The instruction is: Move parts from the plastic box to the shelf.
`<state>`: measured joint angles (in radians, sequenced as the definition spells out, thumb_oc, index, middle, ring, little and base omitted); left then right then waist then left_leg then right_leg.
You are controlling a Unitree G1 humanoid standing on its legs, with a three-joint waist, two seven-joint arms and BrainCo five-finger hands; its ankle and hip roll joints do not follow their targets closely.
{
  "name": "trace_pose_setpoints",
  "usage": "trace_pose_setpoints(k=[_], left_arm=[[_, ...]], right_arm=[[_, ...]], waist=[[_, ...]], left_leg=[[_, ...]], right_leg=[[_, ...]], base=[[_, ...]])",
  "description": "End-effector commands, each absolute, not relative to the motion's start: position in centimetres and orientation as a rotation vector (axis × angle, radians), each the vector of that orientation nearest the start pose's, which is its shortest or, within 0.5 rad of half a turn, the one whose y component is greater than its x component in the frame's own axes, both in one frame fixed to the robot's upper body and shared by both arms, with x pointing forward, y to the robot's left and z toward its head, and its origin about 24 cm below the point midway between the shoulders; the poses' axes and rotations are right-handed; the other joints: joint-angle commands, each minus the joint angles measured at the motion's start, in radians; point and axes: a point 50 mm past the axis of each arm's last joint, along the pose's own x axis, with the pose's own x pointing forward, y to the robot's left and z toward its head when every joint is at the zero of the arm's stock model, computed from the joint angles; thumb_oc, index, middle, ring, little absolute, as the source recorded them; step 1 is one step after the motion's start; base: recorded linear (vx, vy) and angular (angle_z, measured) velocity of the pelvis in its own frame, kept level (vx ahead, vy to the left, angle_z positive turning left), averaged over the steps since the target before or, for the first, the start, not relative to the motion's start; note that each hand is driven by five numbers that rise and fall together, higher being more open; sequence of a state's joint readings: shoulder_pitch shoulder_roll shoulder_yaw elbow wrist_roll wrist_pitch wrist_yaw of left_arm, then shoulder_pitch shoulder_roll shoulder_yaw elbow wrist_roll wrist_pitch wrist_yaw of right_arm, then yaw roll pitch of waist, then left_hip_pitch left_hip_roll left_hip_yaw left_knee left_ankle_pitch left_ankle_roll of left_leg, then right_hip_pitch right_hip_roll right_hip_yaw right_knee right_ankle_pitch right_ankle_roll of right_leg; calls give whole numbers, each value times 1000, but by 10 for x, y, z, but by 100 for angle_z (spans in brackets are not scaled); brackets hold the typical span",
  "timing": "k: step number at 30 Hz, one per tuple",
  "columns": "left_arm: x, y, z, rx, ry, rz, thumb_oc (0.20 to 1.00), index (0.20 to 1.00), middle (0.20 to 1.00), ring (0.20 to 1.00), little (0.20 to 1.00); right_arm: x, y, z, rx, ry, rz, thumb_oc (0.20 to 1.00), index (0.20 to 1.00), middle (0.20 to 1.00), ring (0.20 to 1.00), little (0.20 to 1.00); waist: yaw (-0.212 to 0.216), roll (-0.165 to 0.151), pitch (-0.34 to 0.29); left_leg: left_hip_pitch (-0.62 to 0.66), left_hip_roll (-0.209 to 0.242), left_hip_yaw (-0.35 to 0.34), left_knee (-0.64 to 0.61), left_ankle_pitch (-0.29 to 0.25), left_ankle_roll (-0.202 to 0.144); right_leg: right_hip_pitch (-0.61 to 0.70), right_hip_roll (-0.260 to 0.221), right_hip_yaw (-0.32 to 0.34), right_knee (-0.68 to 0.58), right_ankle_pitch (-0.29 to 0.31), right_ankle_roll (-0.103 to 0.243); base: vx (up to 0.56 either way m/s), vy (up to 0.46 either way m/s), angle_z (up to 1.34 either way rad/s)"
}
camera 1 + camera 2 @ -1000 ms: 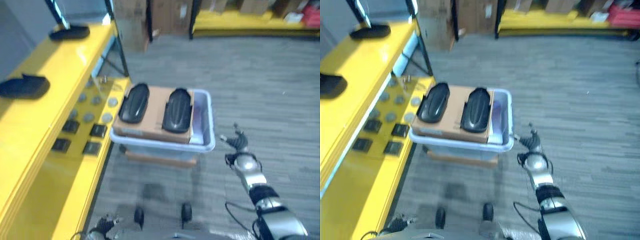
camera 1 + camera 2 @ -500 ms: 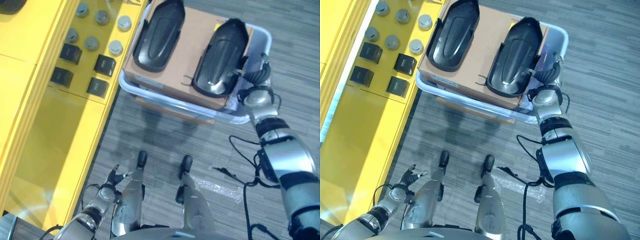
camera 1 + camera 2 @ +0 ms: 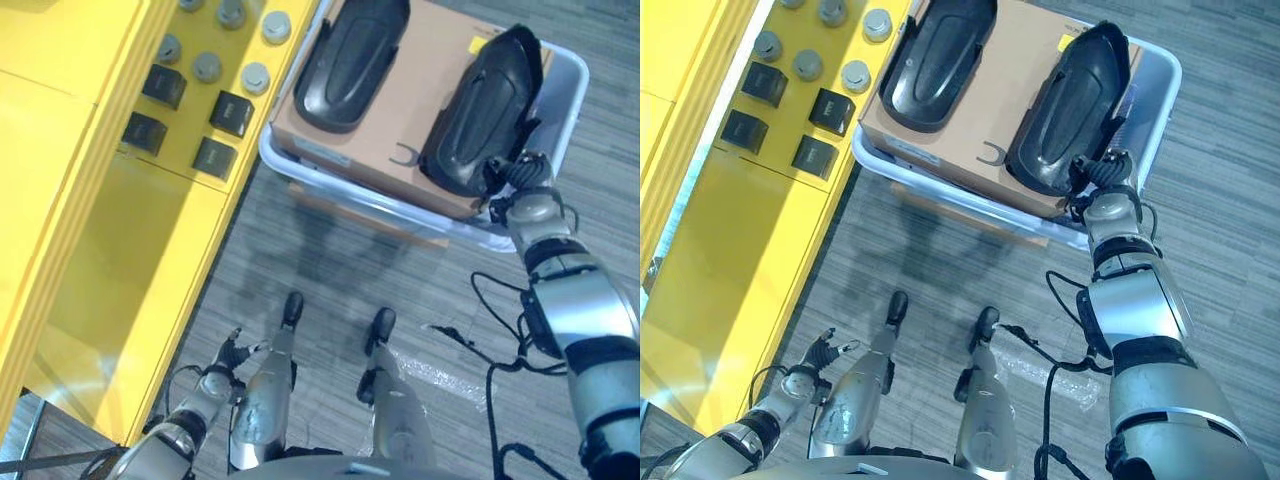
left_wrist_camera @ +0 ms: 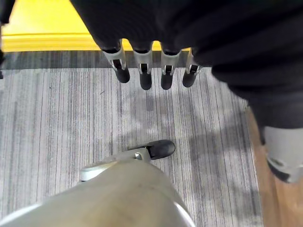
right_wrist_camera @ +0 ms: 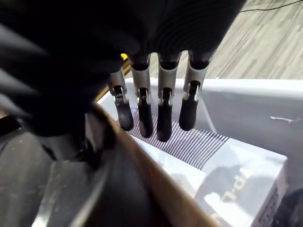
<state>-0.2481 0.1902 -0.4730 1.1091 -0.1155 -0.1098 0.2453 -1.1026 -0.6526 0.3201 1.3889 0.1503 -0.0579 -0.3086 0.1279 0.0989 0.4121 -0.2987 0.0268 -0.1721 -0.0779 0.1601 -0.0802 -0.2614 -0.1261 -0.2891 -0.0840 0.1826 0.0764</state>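
Upper right of frame: right hand [image 3: 1108,192] at pale plastic box [image 3: 567,95], fingers closing on edge of right black part.
Two black moulded parts [image 3: 1072,108] rest on brown cardboard box [image 3: 990,110], likely kept flat for grasping; left hand [image 4: 154,71] hangs relaxed, empty, lower left beside yellow shelf [image 3: 90,230].

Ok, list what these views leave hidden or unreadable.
- Plastic box contents: a cardboard box carrying two black parts covers most of it in the eye views.
- Right hand: thumb and any contact with the part are hidden by its dark cover in the wrist view.
- Shelf: cut off by the eye views' left edge.
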Motion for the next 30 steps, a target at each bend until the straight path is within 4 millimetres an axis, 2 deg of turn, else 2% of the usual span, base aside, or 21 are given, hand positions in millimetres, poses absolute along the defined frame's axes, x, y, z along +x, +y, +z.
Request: trace_pose_setpoints(k=[1, 5, 7, 8, 10, 11, 14, 16, 18, 20, 22, 24, 26, 27, 28, 30], left_arm=[[208, 162, -123, 491, 764, -104, 1000, 1000, 1000, 1000, 1000], [206, 165, -124, 491, 774, -88, 1000, 1000, 1000, 1000, 1000], [206, 169, -123, 505, 762, -74, 1000, 1000, 1000, 1000, 1000], [206, 169, -123, 505, 763, -74, 1000, 1000, 1000, 1000, 1000], [212, 173, -117, 498, 715, -52, 1000, 1000, 1000, 1000, 1000], [216, 175, -111, 485, 672, -32, 1000, 1000, 1000, 1000, 1000], [231, 186, -88, 433, 531, 33, 1000, 1000, 1000, 1000, 1000], [245, 192, -64, 399, 408, 58, 1000, 1000, 1000, 1000, 1000], [250, 195, -49, 353, 338, 64, 1000, 1000, 1000, 1000, 1000], [261, 193, -15, 282, 191, 39, 1000, 1000, 1000, 1000, 1000], [263, 188, -6, 140, 167, 25, 1000, 1000, 1000, 1000, 1000], [263, 171, -4, -84, 176, -18, 1000, 1000, 1000, 1000, 1000], [268, 146, -3, -324, 204, -56, 1000, 1000, 1000, 1000, 1000], [274, 116, 1, -507, 243, -132, 1000, 1000, 1000, 1000, 1000], [274, 116, 1, -507, 242, -132, 1000, 1000, 1000, 1000, 1000], [278, 98, -2, -587, 298, -167, 1000, 1000, 1000, 1000, 1000]], right_arm=[[368, -339, 142, -664, 240, -597, 200, 200, 200, 200, 200], [368, -333, 133, -644, 234, -592, 200, 200, 200, 200, 200], [369, -325, 128, -671, 203, -558, 200, 200, 200, 200, 200], [369, -325, 128, -671, 204, -558, 200, 200, 200, 200, 200], [372, -315, 131, -744, 142, -512, 200, 200, 200, 200, 200], [366, -319, 127, -758, 132, -514, 200, 200, 200, 200, 200], [355, -325, 140, -843, 9, -497, 200, 200, 200, 200, 200], [346, -325, 154, -888, -82, -492, 200, 200, 200, 200, 200], [339, -326, 161, -963, -125, -486, 200, 200, 200, 200, 200], [330, -317, 179, -1118, -223, -434, 200, 200, 200, 200, 200], [325, -309, 193, -1188, -283, -395, 200, 200, 200, 200, 200], [322, -300, 204, -1281, -335, -356, 200, 200, 200, 200, 200], [324, -291, 207, -1301, -371, -334, 200, 200, 200, 200, 200], [330, -278, 203, -1305, -380, -290, 200, 200, 200, 200, 200], [330, -278, 203, -1305, -381, -290, 200, 200, 200, 200, 200], [335, -264, 200, -1299, -400, -251, 200, 200, 200, 200, 200]], waist=[[-1, -1, -51], [-14, -13, -62], [-36, -35, -86], [-35, -35, -85], [-47, -47, -108], [-52, -53, -118], [-73, -64, -157], [-80, -67, -182], [-86, -64, -218], [-93, -65, -262], [-104, -68, -290], [-114, -68, -315], [-131, -70, -337], [-149, -73, -364], [-149, -73, -362], [-159, -74, -378]], left_leg=[[-19, -30, 12, -9, -9, -35], [0, -29, 18, -9, -16, -33], [38, -24, 40, -9, -31, -28], [40, -24, 41, -9, -31, -28], [71, -18, 59, -9, -40, -24], [91, -15, 65, -9, -46, -23], [157, -12, 86, -9, -59, -17], [214, -12, 108, -9, -75, -12], [254, -13, 132, -9, -88, -5], [308, -14, 171, -2, -103, 7], [342, -11, 186, -1, -115, 11], [373, -8, 194, -1, -124, 14], [397, -5, 202, 2, -133, 16], [434, -1, 217, 3, -147, 22], [435, 0, 217, 3, -147, 22], [459, 4, 227, 3, -153, 24]], right_leg=[[70, -38, 35, -2, -88, 86], [84, -37, 39, -2, -89, 86], [109, -32, 53, -1, -96, 85], [111, -33, 54, -1, -96, 85], [136, -33, 64, 1, -102, 85], [155, -34, 65, 4, -108, 84], [211, -41, 66, 16, -127, 87], [258, -46, 76, 19, -136, 89], [282, -48, 89, 19, -142, 93], [307, -50, 124, 32, -146, 95], [331, -49, 142, 37, -155, 93], [355, -46, 150, 41, -165, 91], [371, -44, 161, 47, -173, 89], [394, -36, 181, 48, -181, 85], [395, -36, 182, 48, -181, 85], [409, -31, 195, 50, -188, 82]], base=[[14, 19, 4], [10, 0, 3], [51, -13, 1], [54, -15, -4], [38, -12, -13], [53, -38, -23], [52, -24, -20], [48, -14, -26], [24, 14, -41], [7, 5, -69], [56, -18, -56], [60, -26, -26], [60, -36, -22], [60, -37, -15], [71, -38, -13], [46, -23, -13]])
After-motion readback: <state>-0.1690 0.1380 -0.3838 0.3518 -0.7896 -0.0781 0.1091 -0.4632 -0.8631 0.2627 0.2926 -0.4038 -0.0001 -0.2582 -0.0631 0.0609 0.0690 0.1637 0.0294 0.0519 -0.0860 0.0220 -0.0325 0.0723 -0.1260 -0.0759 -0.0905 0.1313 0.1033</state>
